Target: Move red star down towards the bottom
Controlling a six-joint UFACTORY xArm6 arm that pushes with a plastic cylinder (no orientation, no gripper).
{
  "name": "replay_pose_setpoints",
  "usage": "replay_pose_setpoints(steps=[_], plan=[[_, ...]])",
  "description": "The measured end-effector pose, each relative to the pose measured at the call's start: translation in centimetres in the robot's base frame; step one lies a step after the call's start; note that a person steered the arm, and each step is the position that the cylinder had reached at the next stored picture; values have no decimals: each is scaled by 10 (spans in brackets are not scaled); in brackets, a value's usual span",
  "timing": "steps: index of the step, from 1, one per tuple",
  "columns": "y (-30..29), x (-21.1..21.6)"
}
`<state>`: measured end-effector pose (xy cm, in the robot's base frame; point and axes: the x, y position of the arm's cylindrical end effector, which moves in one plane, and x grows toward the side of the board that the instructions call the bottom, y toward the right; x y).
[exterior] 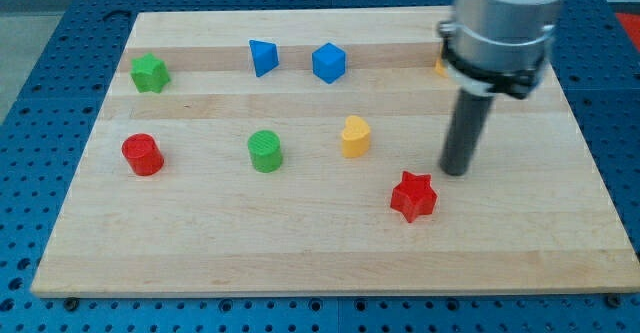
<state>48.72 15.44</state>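
Observation:
The red star (413,196) lies on the wooden board (300,253), right of the middle and in the lower half. My tip (456,171) rests on the board just up and to the right of the red star, a small gap apart from it. The dark rod rises from the tip to the grey arm body at the view's top right.
A yellow heart-like block (354,136) sits up-left of the red star. A green cylinder (265,151) and red cylinder (142,154) lie to the left. A green star (149,73), blue triangle (263,57) and blue cube-like block (328,62) line the top. A yellow block (440,67) peeks from behind the arm.

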Motion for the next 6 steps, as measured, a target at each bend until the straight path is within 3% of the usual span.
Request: replay_pose_setpoints(steps=[2,4,5,6], plan=[[16,59],[-122,62],[-151,66],[-121,91]])
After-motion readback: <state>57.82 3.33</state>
